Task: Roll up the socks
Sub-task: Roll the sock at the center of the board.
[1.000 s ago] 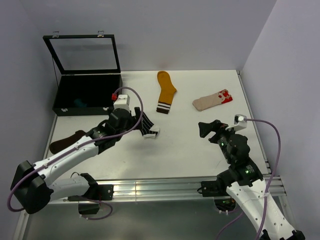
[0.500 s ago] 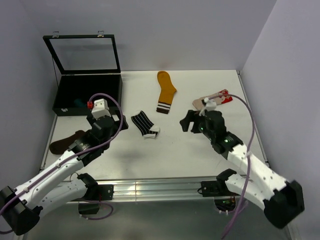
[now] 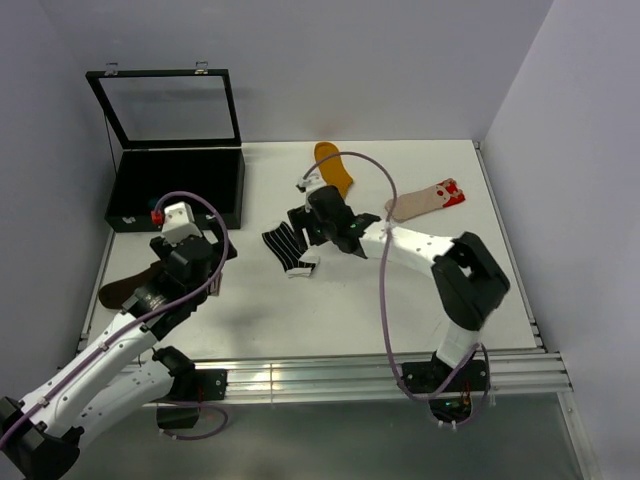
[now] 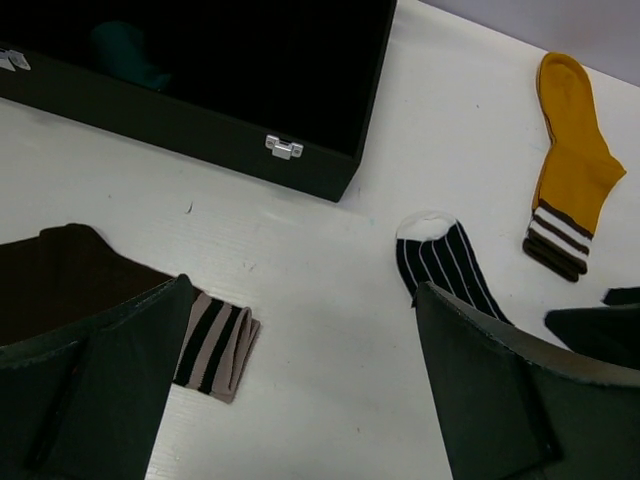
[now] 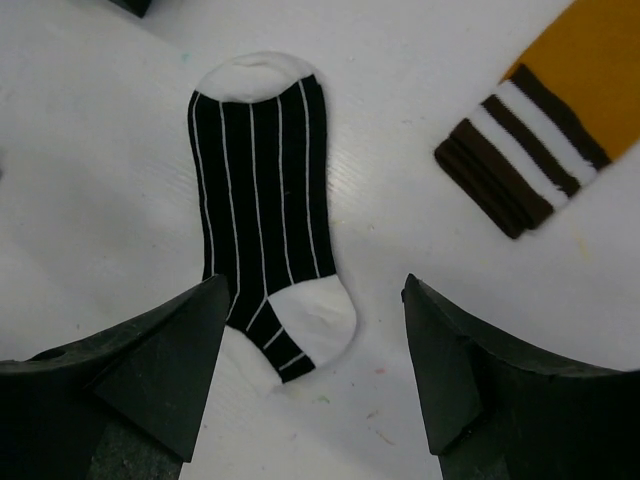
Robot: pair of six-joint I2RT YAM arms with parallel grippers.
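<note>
Black-and-white striped short fabric sock lies flat mid-way across the white surface, under the right gripper, jaws spread wide. Left gripper, jaws likewise apart, hovers near-left by a brown stripe-cuffed sock.

The left gripper hung above a white table, its two dark fingers spread wide in the foreground. A brown sock lay at the left, its striped cuff showing just beside the left finger. A black sock with thin white stripes lay partly behind the right finger, its white end pointing away. Farther off at the upper right lay a mustard sock with a brown-and-white cuff. An open black case with a metal latch stood at the top, a dim teal shape inside. A dark object at the right edge could not be identified.
</note>
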